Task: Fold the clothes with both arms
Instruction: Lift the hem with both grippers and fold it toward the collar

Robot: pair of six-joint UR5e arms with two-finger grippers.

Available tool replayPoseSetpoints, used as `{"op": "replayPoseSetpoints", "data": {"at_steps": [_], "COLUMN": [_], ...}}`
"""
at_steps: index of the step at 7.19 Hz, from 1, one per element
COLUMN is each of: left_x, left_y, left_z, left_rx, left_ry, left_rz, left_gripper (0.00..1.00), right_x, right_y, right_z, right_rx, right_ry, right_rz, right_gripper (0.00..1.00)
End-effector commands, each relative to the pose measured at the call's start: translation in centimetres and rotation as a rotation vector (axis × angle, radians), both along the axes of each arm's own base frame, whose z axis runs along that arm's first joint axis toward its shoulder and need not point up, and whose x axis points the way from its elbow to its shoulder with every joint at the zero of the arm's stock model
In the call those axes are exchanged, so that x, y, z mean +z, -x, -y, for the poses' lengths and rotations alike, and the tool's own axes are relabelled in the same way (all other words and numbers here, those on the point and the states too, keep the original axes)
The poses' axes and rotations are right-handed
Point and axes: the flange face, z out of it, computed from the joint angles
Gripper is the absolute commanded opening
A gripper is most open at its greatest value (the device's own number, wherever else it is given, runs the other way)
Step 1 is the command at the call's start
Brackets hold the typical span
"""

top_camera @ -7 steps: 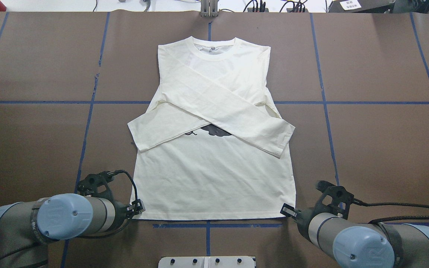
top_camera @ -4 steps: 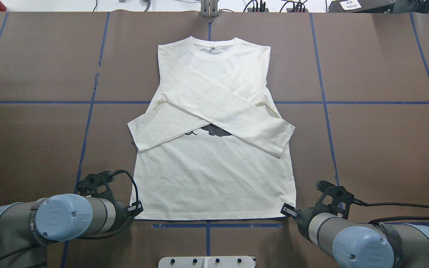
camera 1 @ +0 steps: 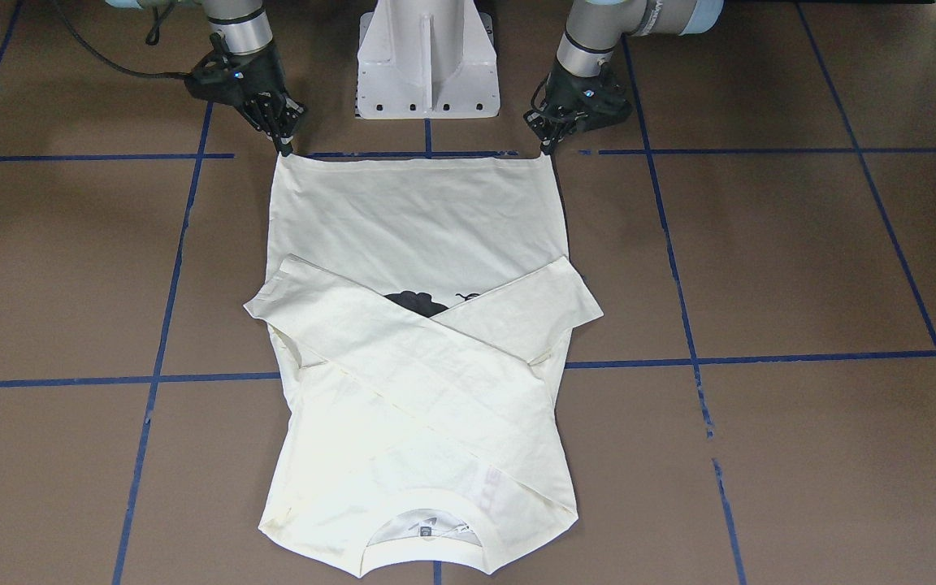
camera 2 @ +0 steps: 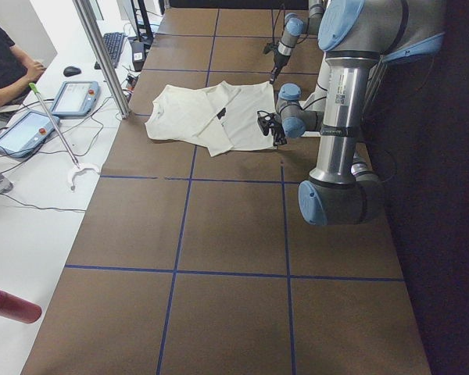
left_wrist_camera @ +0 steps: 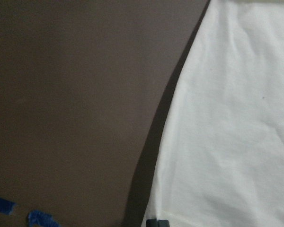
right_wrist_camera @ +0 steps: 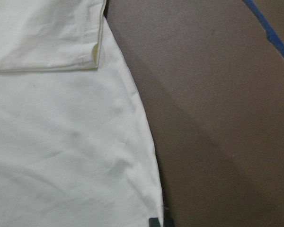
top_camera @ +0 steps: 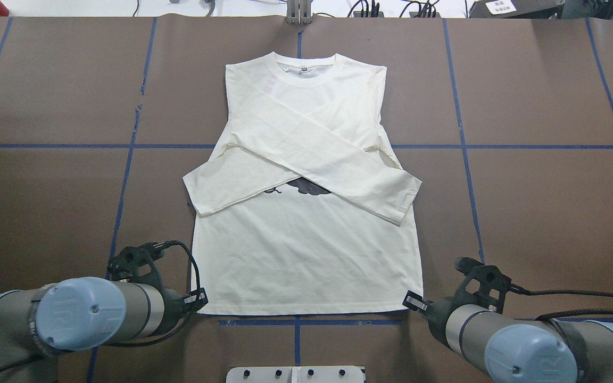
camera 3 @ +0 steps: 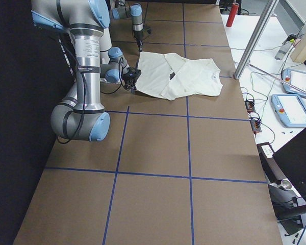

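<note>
The cream-white T-shirt (top_camera: 306, 255) lies flat on the brown table, neck away from me, with both long sleeves crossed over the chest. Only a bit of the black cat print (top_camera: 306, 187) shows under the sleeves. My left gripper (top_camera: 201, 302) is at the hem's left corner, with its fingers closed on the cloth; in the front view (camera 1: 548, 148) it pinches that corner. My right gripper (top_camera: 408, 301) is closed on the hem's right corner, and the front view (camera 1: 285, 149) shows it too. Both wrist views show shirt cloth (left_wrist_camera: 236, 118) (right_wrist_camera: 61, 142) right at the fingertips.
The white pedestal base (camera 1: 427, 65) stands just behind the hem. Blue tape lines (top_camera: 125, 175) cross the brown table cover. A red bottle (camera 2: 12, 305), a metal post (camera 2: 102, 55), tablets (camera 2: 74, 98) and a seated operator (camera 2: 8, 62) are beyond the table's far edge.
The left gripper has risen slightly. The hem's left corner has drawn inward a little at the left gripper. The rest of the shirt has not moved.
</note>
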Motion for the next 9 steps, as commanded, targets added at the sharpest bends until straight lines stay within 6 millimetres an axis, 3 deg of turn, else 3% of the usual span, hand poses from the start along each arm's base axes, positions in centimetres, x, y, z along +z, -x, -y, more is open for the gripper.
{"op": "replayPoseSetpoints", "data": {"at_steps": [1, 3, 4, 5, 6, 7, 8, 9], "left_x": [-2.3, -2.3, -3.1, -4.1, -5.9, -3.9, -5.4, -5.5], "left_y": [3.6, 5.9, 5.1, 4.8, 5.6, 3.6, 3.6, 2.9], "left_z": [-3.9, -4.5, -4.4, -1.0, 4.6, 8.4, 15.8, 20.9], "left_rx": [0.065, 0.082, 0.087, 0.034, -0.002, -0.016, -0.129, -0.156], "left_ry": [0.016, 0.047, 0.044, -0.002, -0.105, -0.132, -0.136, -0.138], "left_rz": [0.048, 0.054, 0.036, 0.019, 0.009, 0.078, 0.081, 0.111], "left_gripper": [0.00, 0.00, 0.00, 0.00, 0.00, 0.00, 0.00, 0.00], "right_x": [-1.5, -3.4, -3.6, -3.3, -3.7, -3.7, -3.5, -4.1], "right_y": [-2.7, -4.4, -5.0, -5.5, -3.6, -2.6, -2.7, -2.4], "right_z": [-3.0, -3.5, -1.6, 1.3, 5.9, 11.0, 16.8, 21.9], "right_rx": [-0.069, -0.079, -0.028, 0.026, 0.064, 0.062, 0.064, 0.065], "right_ry": [0.012, 0.012, 0.005, -0.006, -0.051, -0.052, -0.025, -0.050], "right_rz": [0.034, 0.075, 0.079, 0.069, 0.061, 0.043, 0.033, 0.017], "right_gripper": [0.00, 0.00, 0.00, 0.00, 0.00, 0.00, 0.00, 0.00]}}
